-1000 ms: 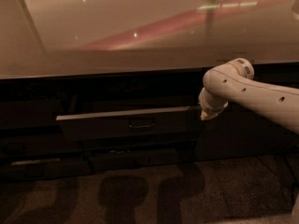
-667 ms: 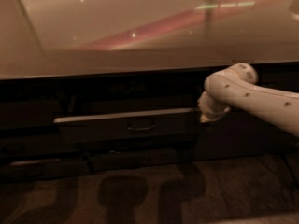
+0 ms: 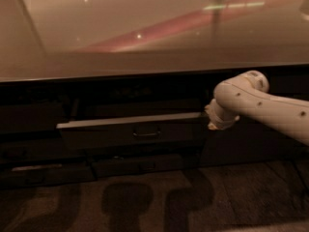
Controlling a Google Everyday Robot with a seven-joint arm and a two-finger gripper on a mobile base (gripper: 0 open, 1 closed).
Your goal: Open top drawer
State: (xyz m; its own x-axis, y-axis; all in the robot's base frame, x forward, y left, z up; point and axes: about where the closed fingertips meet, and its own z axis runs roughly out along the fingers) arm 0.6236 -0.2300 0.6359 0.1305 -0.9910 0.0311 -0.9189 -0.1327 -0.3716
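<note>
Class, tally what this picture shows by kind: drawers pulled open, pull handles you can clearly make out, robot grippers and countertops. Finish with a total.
Drawers pulled open: 1, the top drawer
Clear handles: 1, the pull handle at the centre of its front
Robot grippers: 1, the gripper at that drawer's right end
Countertops: 1, the countertop
Total: 4

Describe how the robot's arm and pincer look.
The arm is a cream, smooth, rounded tube, bulbous at the bend, with small dark dots along its shell. The pincer, by the right end of the top drawer, is a short pale stub. No cables show.
</note>
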